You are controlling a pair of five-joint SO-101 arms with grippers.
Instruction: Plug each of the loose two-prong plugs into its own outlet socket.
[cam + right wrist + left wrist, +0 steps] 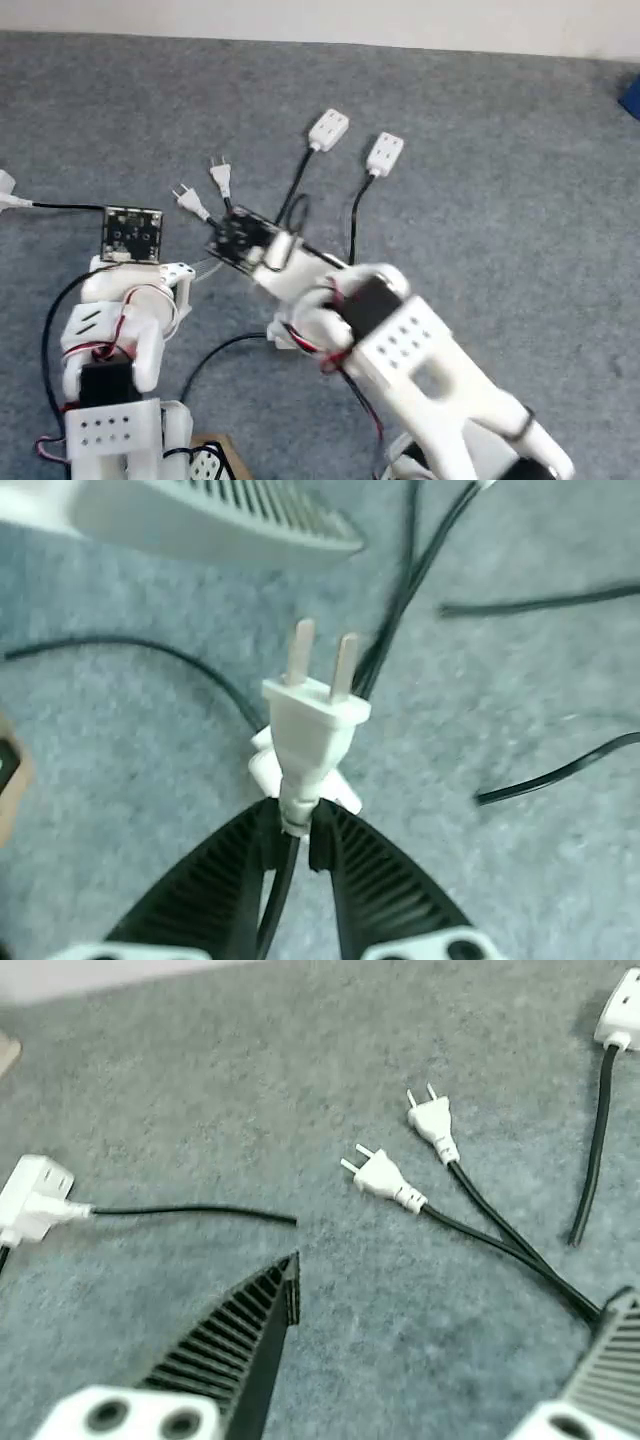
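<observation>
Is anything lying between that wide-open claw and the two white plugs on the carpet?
Only cords: between the left gripper and the plugs lie only bare carpet, their own black cords and another black cord from the socket at the left.

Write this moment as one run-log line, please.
right gripper: shut on plug | left gripper: open, empty | loose plugs: two, on carpet | sockets: one at left plugged, others empty

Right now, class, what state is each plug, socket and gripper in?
Left gripper: jaws open, empty.
Right gripper: jaws shut on a white two-prong plastic plug, at its cord end.
White plug nearer the left arm: loose on the grey carpet, unplugged.
White plug beside it: loose, unplugged.
White box-shaped socket on a black cord: empty.
Its neighbour socket: empty.
Third white socket: empty.
</observation>
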